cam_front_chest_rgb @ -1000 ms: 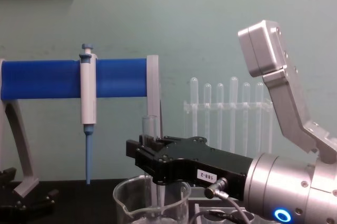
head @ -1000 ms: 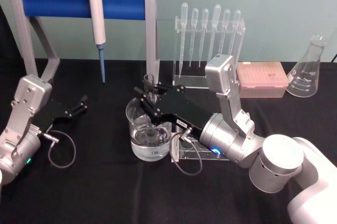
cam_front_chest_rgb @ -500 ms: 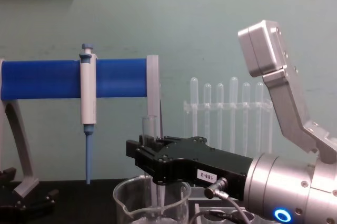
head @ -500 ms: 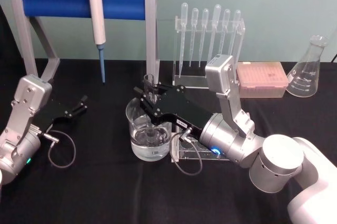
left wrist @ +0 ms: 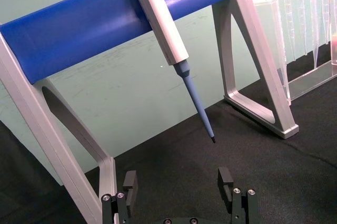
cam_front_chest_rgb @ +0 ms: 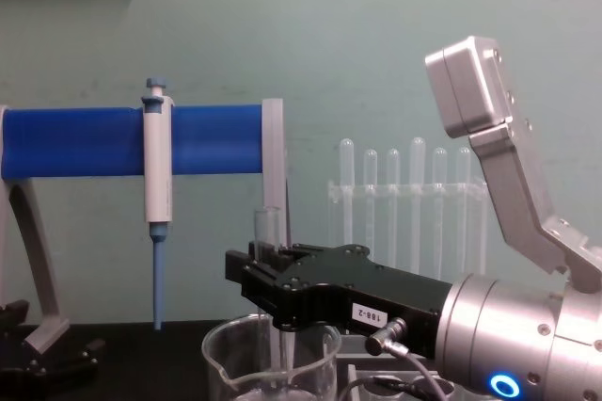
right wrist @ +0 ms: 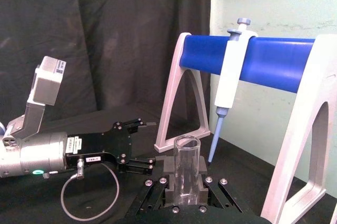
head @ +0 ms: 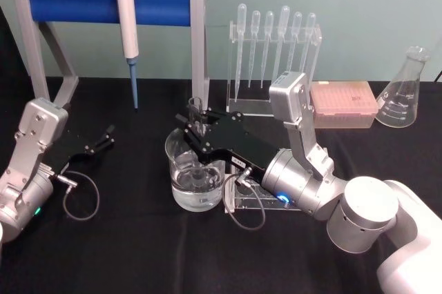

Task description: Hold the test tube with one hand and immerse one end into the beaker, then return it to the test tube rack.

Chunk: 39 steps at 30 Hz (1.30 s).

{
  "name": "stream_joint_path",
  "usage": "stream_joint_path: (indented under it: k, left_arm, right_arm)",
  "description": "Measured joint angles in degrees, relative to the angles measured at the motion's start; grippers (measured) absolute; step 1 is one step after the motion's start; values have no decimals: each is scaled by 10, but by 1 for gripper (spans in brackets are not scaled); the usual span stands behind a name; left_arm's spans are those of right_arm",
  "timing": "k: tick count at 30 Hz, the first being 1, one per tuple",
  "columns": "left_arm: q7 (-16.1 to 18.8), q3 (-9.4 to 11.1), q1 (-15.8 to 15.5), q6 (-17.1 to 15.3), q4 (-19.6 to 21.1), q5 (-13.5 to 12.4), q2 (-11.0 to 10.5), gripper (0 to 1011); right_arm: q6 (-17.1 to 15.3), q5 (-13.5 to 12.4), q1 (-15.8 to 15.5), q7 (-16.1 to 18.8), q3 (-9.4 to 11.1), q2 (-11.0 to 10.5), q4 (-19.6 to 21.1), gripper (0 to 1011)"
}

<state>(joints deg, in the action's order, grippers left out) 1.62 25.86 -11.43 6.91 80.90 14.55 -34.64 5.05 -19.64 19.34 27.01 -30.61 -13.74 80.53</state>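
Standing between right fingers [right wrist: 168, 165]: test tube [right wrist: 185, 171]

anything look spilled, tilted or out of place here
Nothing stands out. The right gripper holds the test tube upright with its lower end in the beaker; no spill shows on the black cloth. The pipette, droppers and flask stand in place. The left gripper sits open at left.

The head view looks down, the chest view level; both share the beaker [head: 185, 194].
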Motion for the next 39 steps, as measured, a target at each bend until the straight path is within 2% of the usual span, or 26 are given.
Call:
stream_joint_path:
  k: [39]
  left_arm:
    - [0, 0, 0, 0, 0, 0, 0, 1000]
  right_arm:
    - [0, 0, 0, 0, 0, 0, 0, 224]
